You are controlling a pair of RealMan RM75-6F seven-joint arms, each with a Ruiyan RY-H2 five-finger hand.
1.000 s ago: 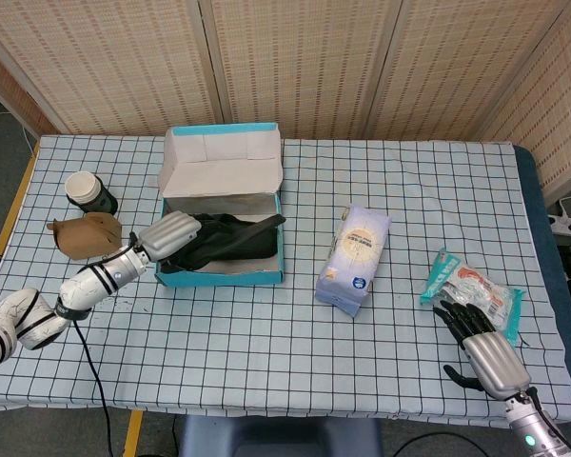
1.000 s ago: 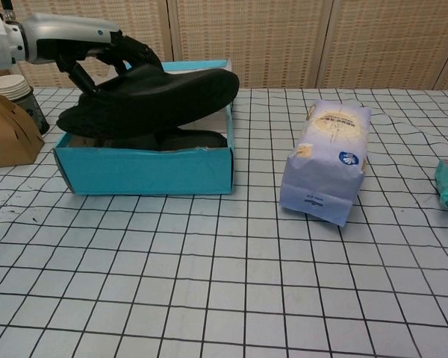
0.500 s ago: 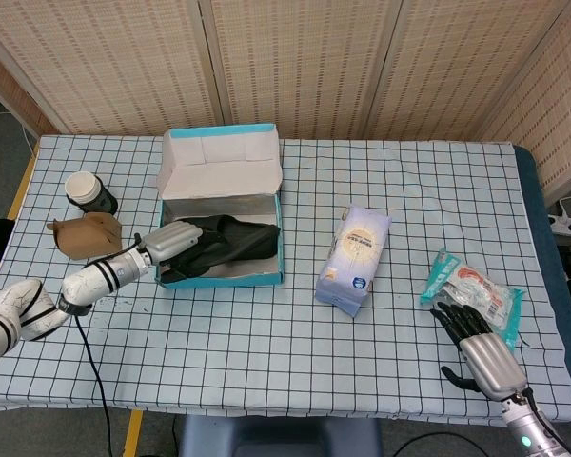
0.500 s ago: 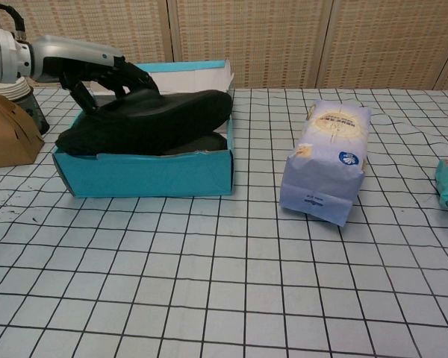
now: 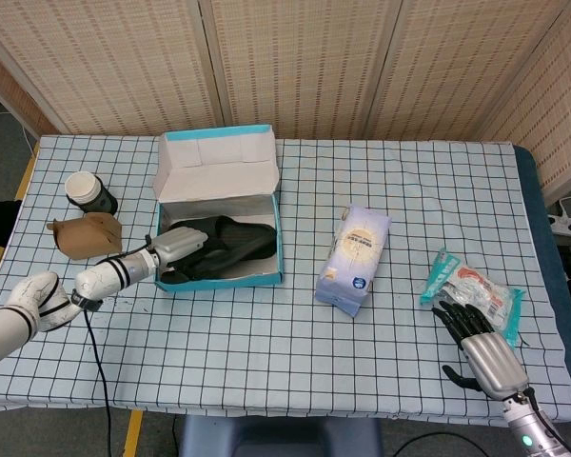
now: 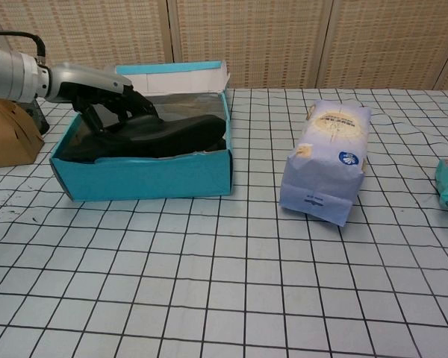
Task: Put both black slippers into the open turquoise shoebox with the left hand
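In turquoise shoebox (image 5: 221, 279): left hand (image 5: 176, 244) gripping black slipper (image 6: 157, 136); flour bag (image 5: 354, 259) nearby.

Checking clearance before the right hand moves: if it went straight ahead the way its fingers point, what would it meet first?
Probably the snack packet. The right hand hovers over the table with its fingertips pointing away from the robot, right at the packet's near edge; whether they touch it is unclear.

The left robot hand (image 5: 179, 243) reaches from the lower left, fingers curled downward at mid-left. The right robot hand (image 5: 482, 345) lies at the lower right, fingers extended together and empty.
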